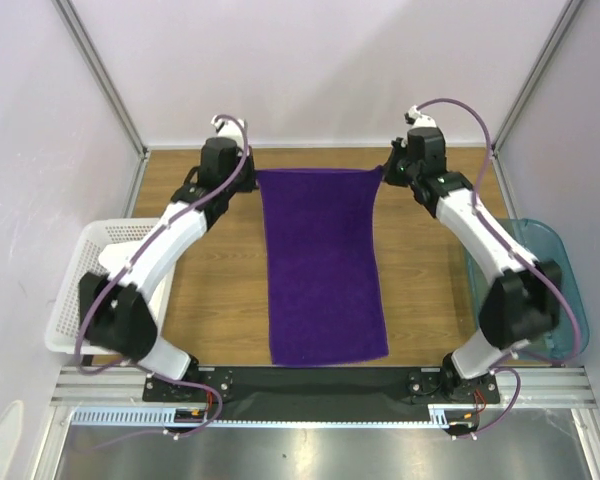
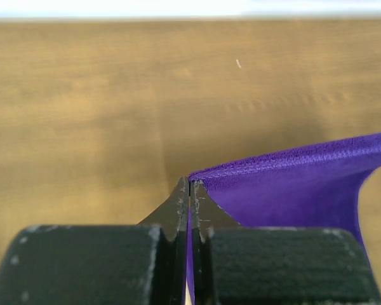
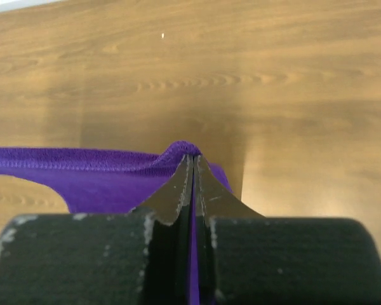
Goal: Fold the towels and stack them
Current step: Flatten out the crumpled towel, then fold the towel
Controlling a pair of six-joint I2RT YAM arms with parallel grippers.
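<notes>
1. The purple towel stretches lengthwise down the middle of the wooden table. It is a long rectangle, with its near end between the two arm bases and its far end close to the back wall.
2. The left gripper is clenched on the towel's far left corner. In the left wrist view the two black fingers meet tip to tip with a thin strip of purple cloth pinched between them. The hem runs away to the right from the tips.
3. The right gripper is clenched on the far right corner. The cloth bunches into a small hump at the fingertips, and the hem leads off to the left.
4. The far edge hangs between the two grippers. Both wrist views show bare wood under the hem beside the pinched corners, so that edge is raised off the table there. The rest of the towel slopes down from the grippers.
5. The arms reach from the near edge along either side of the towel, the left arm on its left and the right arm on its right.
6. A white perforated basket sits at the table's left edge beside the left arm. A teal bin sits at the right edge beside the right arm. Both are well apart from the towel.
</notes>
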